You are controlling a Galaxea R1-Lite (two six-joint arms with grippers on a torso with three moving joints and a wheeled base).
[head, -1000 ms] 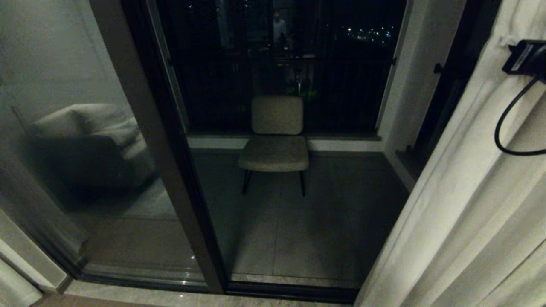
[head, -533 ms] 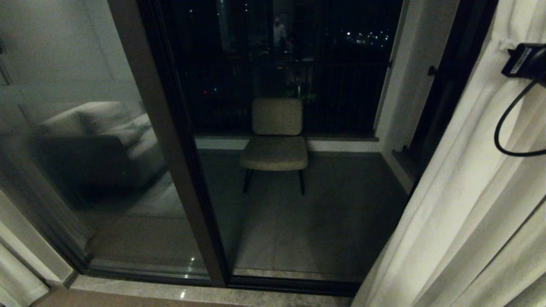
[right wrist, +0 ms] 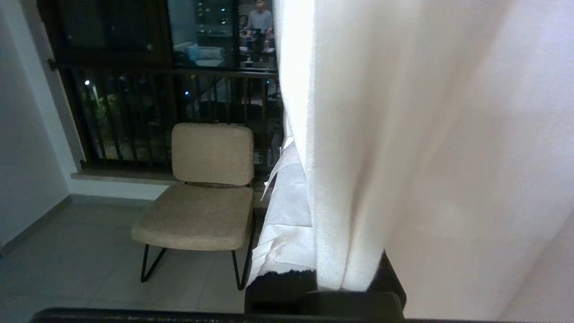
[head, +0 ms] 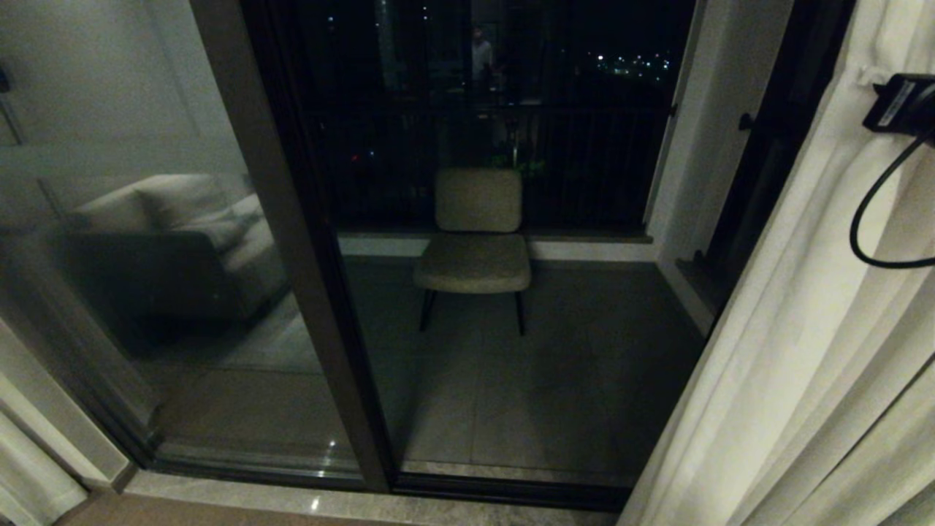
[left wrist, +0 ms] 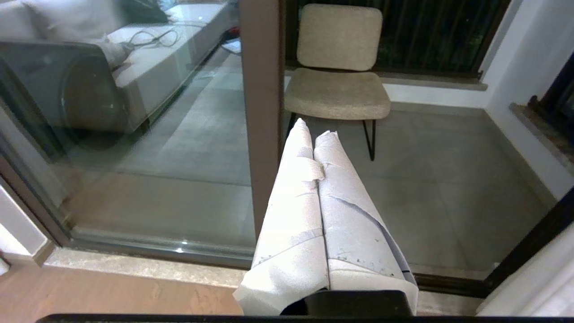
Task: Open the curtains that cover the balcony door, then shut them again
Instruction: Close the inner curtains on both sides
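Curtain [head: 803, 351]: cream-white, plain, soft vertical folds. Balcony door [head: 292, 241] frame: dark brown-black. Chair [head: 475, 241]: beige speckled upholstery, thin black legs. Balcony floor [head: 584, 380]: grey tiles. Left gripper [left wrist: 316, 134] fingers [left wrist: 296, 188]: white wrap, faint dark specks. Cable [head: 873, 219]: black.

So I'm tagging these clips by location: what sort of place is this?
Probably a home living room opening onto a balcony at night: a glass balcony door reflecting a sofa, cream curtains at its side, and a chair by a railing outside.
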